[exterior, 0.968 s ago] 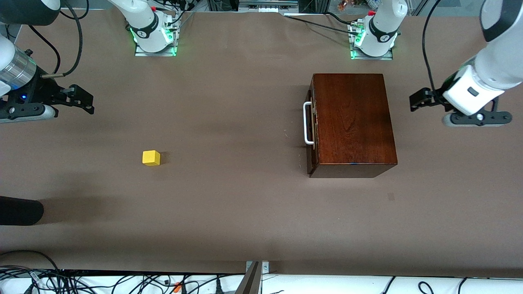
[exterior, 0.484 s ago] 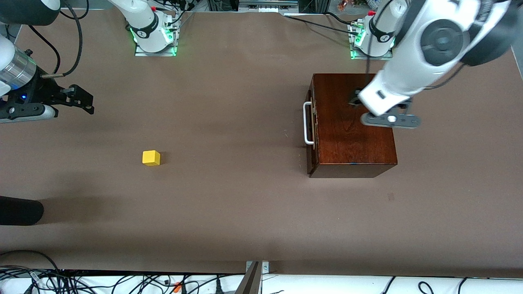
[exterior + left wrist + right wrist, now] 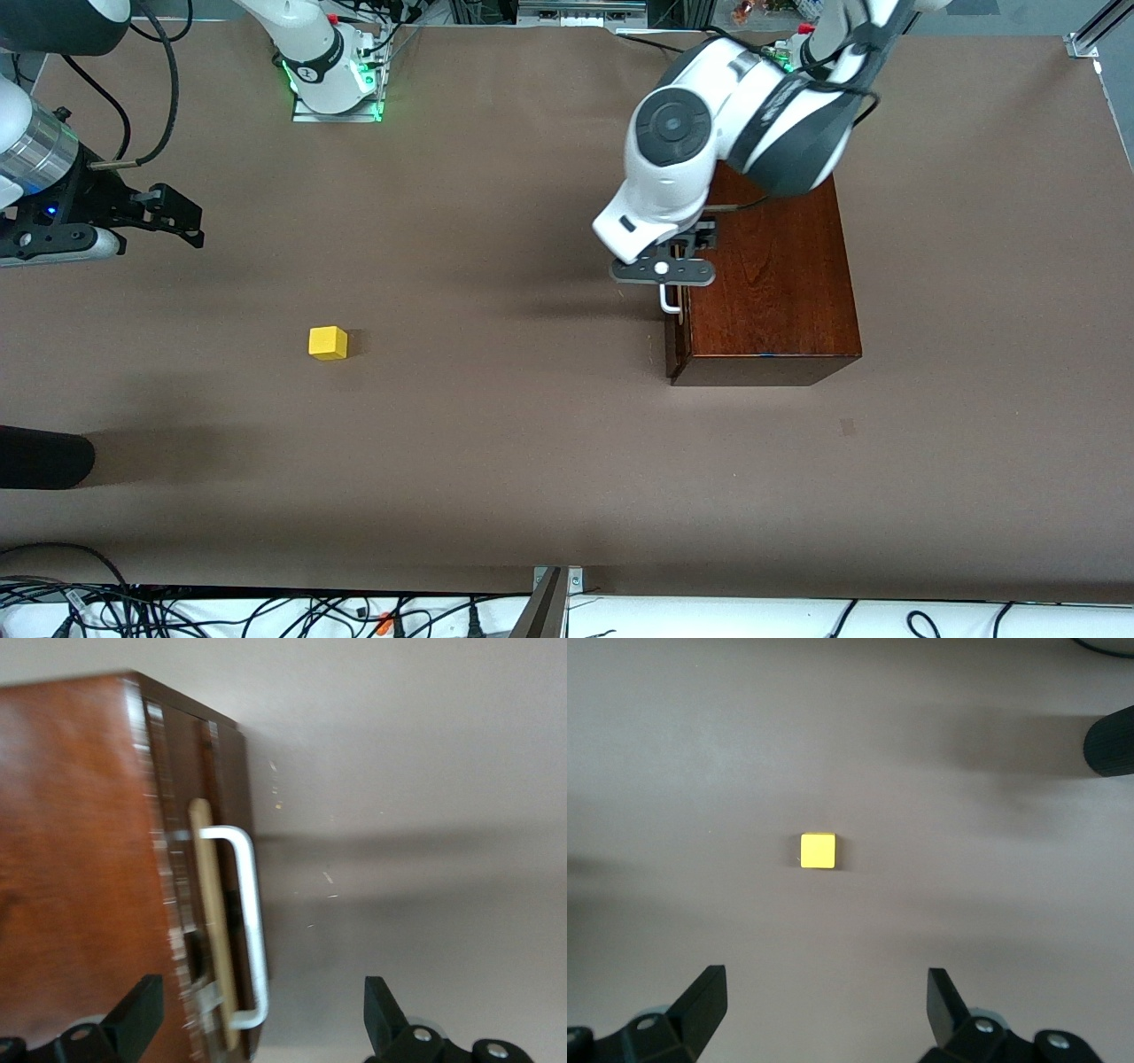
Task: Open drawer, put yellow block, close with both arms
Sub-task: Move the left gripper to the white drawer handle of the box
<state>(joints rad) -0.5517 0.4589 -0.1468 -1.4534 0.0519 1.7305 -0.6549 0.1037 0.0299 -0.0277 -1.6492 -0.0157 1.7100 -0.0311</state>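
The left gripper (image 3: 257, 1028) hangs over the white bar handle (image 3: 249, 921) of the shut drawer (image 3: 678, 332), fingers (image 3: 137, 1014) spread wide to either side of it. If they close off-centre they could scrape the wooden box (image 3: 766, 266) or slip off the thin bar. The right gripper (image 3: 824, 1014) waits spread over the counter (image 3: 496, 443) near the yellow block (image 3: 328, 343) — well apart from the box, toward the right arm's end.

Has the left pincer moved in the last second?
Yes. The left pincer swept from past the wooden box at the left arm's end to over its white handle, fingers open.
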